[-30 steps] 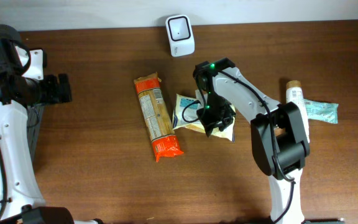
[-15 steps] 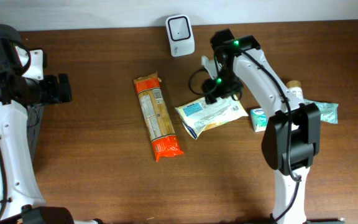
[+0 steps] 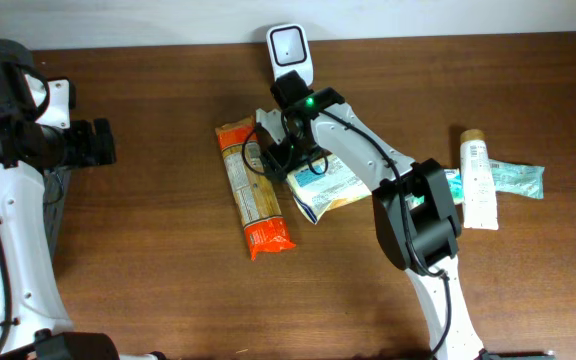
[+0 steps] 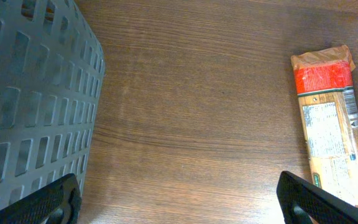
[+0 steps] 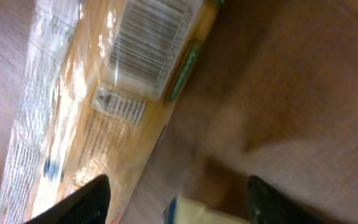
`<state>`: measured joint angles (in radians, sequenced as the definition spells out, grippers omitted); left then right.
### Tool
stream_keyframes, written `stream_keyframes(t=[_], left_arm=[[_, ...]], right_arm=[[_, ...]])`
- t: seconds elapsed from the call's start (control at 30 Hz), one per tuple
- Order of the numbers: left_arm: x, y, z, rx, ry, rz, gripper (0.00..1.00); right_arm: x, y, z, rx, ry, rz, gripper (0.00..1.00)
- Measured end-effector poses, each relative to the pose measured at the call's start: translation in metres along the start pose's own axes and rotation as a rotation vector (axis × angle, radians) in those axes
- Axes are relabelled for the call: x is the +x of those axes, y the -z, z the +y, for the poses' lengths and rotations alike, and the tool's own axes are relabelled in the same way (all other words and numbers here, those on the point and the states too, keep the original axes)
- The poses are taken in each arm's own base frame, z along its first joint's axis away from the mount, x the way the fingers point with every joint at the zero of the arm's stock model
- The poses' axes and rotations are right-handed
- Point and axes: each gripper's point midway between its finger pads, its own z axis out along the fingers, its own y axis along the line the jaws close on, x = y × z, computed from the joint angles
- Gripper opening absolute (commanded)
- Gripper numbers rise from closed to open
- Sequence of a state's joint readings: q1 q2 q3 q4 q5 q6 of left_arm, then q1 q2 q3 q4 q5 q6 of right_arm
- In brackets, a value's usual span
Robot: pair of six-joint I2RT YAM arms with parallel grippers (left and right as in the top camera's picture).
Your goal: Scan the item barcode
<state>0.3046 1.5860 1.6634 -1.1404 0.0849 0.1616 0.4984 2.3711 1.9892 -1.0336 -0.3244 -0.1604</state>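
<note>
- My right gripper [image 3: 271,160] hangs just over the upper part of the noodle packet [image 3: 253,195]. Its 2 dark fingers [image 5: 92,198] stand apart with nothing between them.
- The noodle packet is a long, narrow bag of glossy, crinkled clear film with orange ends. It lies flat on the surface [image 3: 148,260], lengthwise toward the scanner [image 3: 290,55].
- In my right wrist view, the packet's white barcode label [image 5: 154,37] faces up, its black bars sharp enough to see though the rest is blurred.
- The scanner is a small white box with rounded corners and a pale, dark-rimmed square face, standing at the far edge, near the packet's top end.
- A soft, flat pack [image 3: 333,190], blue and white with a yellow edge, lies just beside the packet, under my right arm.
- A white tube [image 3: 478,175] with a tan cap lies across a teal sachet [image 3: 520,178], well apart on the right.
- My left gripper [image 4: 179,199] is spread wide and empty, beside a grey plastic basket [image 4: 36,93] with a grid of slots.
- The surface is dark brown wood with fine grain.
</note>
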Motion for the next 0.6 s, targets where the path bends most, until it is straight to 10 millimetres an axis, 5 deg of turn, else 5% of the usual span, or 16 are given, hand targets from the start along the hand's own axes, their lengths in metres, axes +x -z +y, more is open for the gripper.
stream_keyframes(t=[0.2,0.3,0.37,0.47,0.53,0.6], left_arm=[[0.000,0.000,0.000,0.000,0.000,0.000,0.99],[0.000,0.000,0.000,0.000,0.000,0.000,0.99],[0.000,0.000,0.000,0.000,0.000,0.000,0.99],[0.000,0.000,0.000,0.000,0.000,0.000,0.99],[0.000,0.000,0.000,0.000,0.000,0.000,0.99],[0.000,0.000,0.000,0.000,0.000,0.000,0.99]], right_arm=[[0.096,0.020,0.017,-0.039,-0.116,0.398,0.68],[0.111,0.027,0.014,-0.018,-0.126,0.465,0.65],[0.113,0.035,0.014,-0.008,-0.128,0.485,0.63],[0.090,0.060,0.016,0.017,-0.109,0.421,0.64],[0.055,0.103,0.014,0.097,-0.112,0.266,0.64],[0.037,0.143,-0.012,0.246,-0.236,0.141,0.64]])
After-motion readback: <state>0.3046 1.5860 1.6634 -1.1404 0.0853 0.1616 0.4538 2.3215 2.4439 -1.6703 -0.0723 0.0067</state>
